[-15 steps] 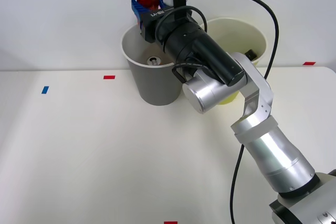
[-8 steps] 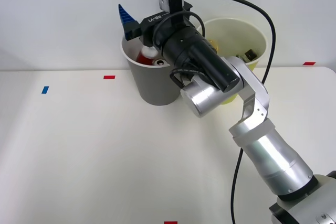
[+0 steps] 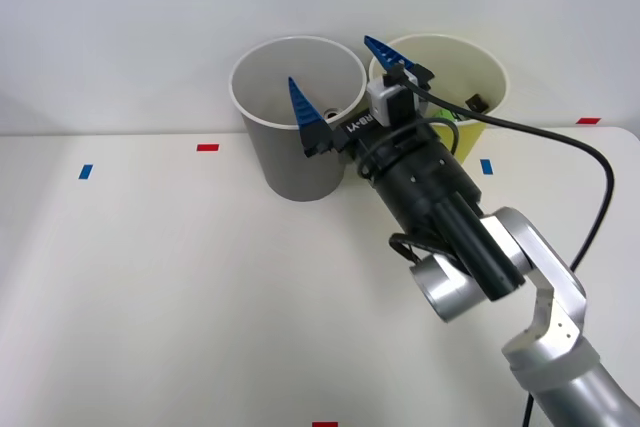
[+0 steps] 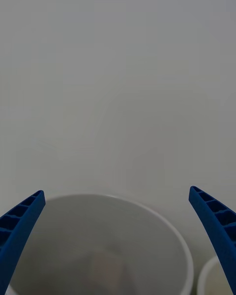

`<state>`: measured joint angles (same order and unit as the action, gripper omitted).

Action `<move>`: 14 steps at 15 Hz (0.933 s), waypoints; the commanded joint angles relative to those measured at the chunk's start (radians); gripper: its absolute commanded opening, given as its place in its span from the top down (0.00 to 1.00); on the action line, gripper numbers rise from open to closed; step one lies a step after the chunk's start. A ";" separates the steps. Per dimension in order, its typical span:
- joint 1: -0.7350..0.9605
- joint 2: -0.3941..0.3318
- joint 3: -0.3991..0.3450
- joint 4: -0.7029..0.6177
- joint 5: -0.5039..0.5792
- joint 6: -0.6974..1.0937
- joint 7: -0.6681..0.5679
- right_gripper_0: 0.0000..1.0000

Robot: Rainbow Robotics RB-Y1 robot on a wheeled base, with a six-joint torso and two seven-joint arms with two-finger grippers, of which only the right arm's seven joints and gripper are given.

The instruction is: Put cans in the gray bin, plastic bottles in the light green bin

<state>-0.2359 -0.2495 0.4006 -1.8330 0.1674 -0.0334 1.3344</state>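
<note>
The gray bin [image 3: 285,162] stands at the table's back middle, with the light green bin [image 3: 492,77] touching its right side. My right gripper [image 3: 338,75] is open and holds nothing. It hangs just in front of the two rims where the bins meet, one blue finger [image 3: 301,105] over the gray bin's mouth. A small silver can top [image 3: 329,110] peeks out inside the gray bin. In the wrist view the gripper [image 4: 116,191] looks down into the gray bin [image 4: 123,200], where a dim reddish shape [image 4: 105,265] lies. A bottle's dark cap [image 3: 477,102] shows inside the light green bin.
Small tape marks lie on the white table: red [image 3: 208,147], blue [image 3: 86,171], blue [image 3: 486,166], red [image 3: 589,120] and red [image 3: 325,424]. A black cable [image 3: 560,137] loops from the wrist camera. A plain wall stands close behind the bins.
My gripper opened and dropped the red can into the gray bin. The arm has since pulled back toward me and lowered, and the fingers stay open.
</note>
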 commanded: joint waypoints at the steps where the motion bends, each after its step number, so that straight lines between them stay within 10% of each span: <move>1: 0.251 -0.063 -0.020 -0.200 0.020 0.000 -0.006 0.00; 14: 0.925 -0.040 -0.164 -0.391 0.000 -0.112 -0.021 0.00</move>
<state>0.6679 -0.3025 0.2431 -2.2251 0.1702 -0.1450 1.3146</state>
